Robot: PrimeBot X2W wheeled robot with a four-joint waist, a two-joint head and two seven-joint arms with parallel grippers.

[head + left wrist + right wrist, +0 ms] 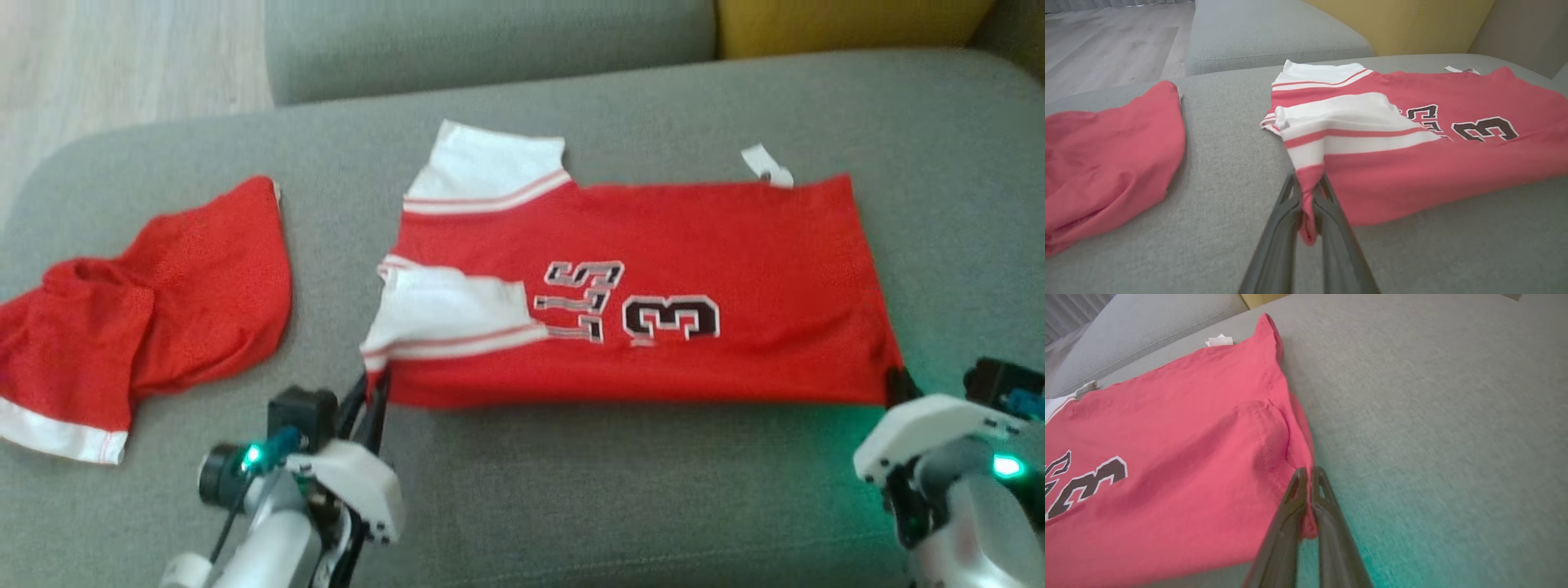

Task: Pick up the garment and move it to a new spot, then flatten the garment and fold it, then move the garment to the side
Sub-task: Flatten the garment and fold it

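Note:
A red jersey (694,245) with white sleeves and a black number 3 lies folded lengthwise on the grey sofa seat (571,490). My left gripper (377,390) is shut on its near left corner, and in the left wrist view red cloth is pinched between the dark fingers (1290,212) of that gripper (1308,183). My right gripper (898,384) is shut on the near right corner; in the right wrist view the jersey (1167,457) bunches up at the tips of my right gripper (1309,471).
A second red garment (155,302) with a white hem lies crumpled at the left of the seat, also seen as a red heap (1106,155) in the left wrist view. A grey backrest cushion (490,41) and a yellow cushion (849,20) stand behind. Wood floor (122,57) lies far left.

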